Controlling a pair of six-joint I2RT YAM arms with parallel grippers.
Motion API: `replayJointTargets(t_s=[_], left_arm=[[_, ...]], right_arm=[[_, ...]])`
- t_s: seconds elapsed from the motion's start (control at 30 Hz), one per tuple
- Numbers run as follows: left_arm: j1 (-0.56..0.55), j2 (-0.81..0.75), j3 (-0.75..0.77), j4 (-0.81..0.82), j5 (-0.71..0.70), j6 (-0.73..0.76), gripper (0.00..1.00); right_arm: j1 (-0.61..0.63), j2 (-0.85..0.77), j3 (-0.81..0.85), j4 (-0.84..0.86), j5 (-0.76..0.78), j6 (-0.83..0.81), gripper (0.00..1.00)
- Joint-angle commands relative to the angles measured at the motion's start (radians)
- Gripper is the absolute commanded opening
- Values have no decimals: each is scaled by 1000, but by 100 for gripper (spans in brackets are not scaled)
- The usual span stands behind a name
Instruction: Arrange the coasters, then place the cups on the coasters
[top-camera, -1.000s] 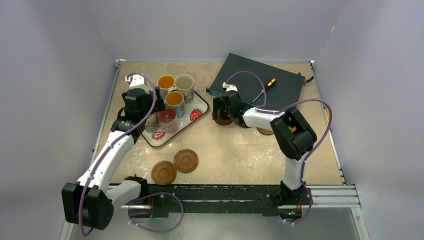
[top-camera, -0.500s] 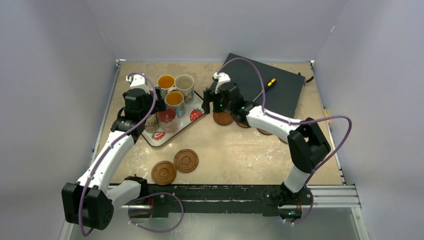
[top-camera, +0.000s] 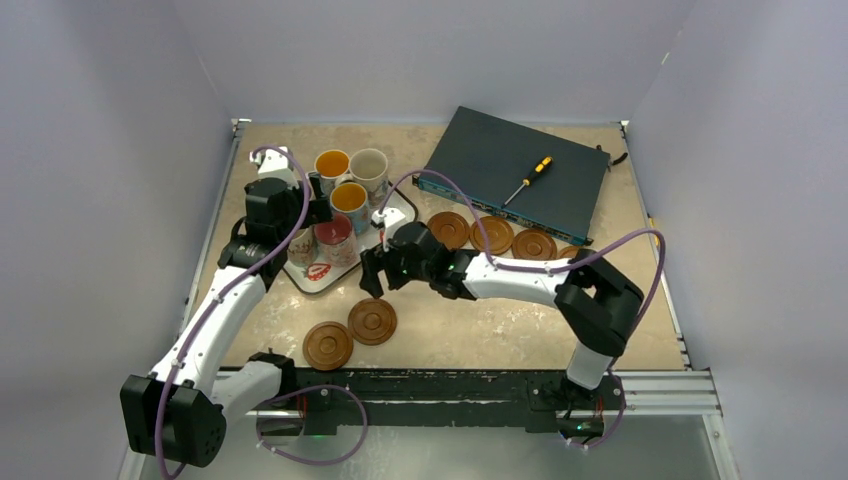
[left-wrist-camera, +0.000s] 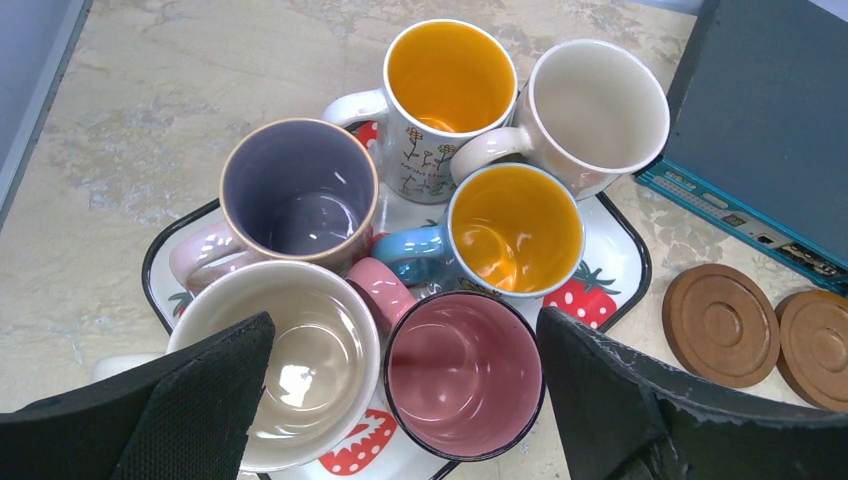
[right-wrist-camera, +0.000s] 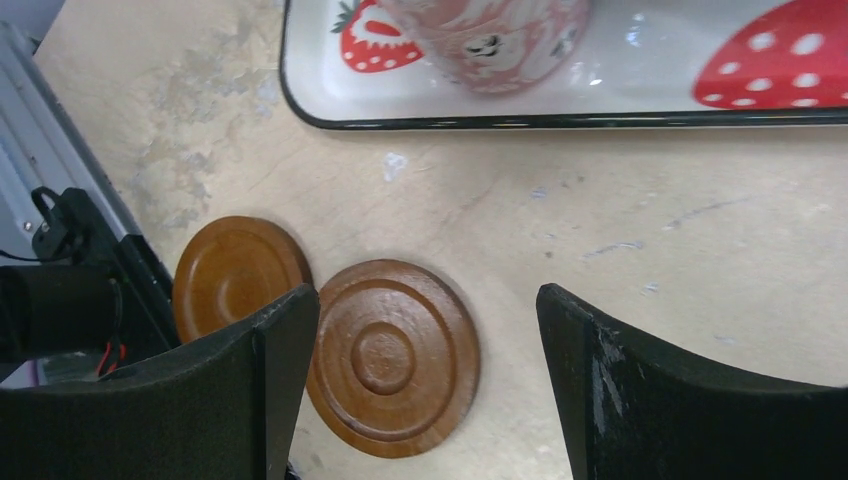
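Seen from above, a robot's 2 arms reach over a beige table. At the left, the left gripper hovers above a white strawberry-print tray, its fingers spread wide and holding nothing. All 6 cups stand packed close on that tray, with handles tucked between neighbours.

Just in front of the tray, near the front edge, 2 coasters lie flat, touching or nearly so. The right gripper hangs over them, fingers apart and empty, straddling the ringed one.

Farther right, more coasters sit in a row along the near edge of a dark flat box. 3 show plainly and a 4th is partly hidden. A screwdriver lies on the box.

What could go wrong, as I judge it:
- A thin disc lying flat gives the fingers little to pinch, so they may scrape the table or shove it into its neighbour.
- Among such crowded cups, a closing finger could snag a handle and tip the next cup.
- The right arm is stretched far across, so the 2 arms could bump.
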Motion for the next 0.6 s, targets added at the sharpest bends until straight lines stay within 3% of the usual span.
replayJointTargets(t_s=[0.0, 0.23, 0.57], left_arm=[[-3, -11, 20, 39, 15, 8, 98], [-4, -10, 20, 38, 12, 0, 98], [-3, -12, 19, 31, -2, -5, 98]], right_arm=[[59, 54, 29, 62, -32, 26, 82], [115, 141, 68, 49, -39, 37, 82], [157, 145, 49, 25, -68, 25, 82]])
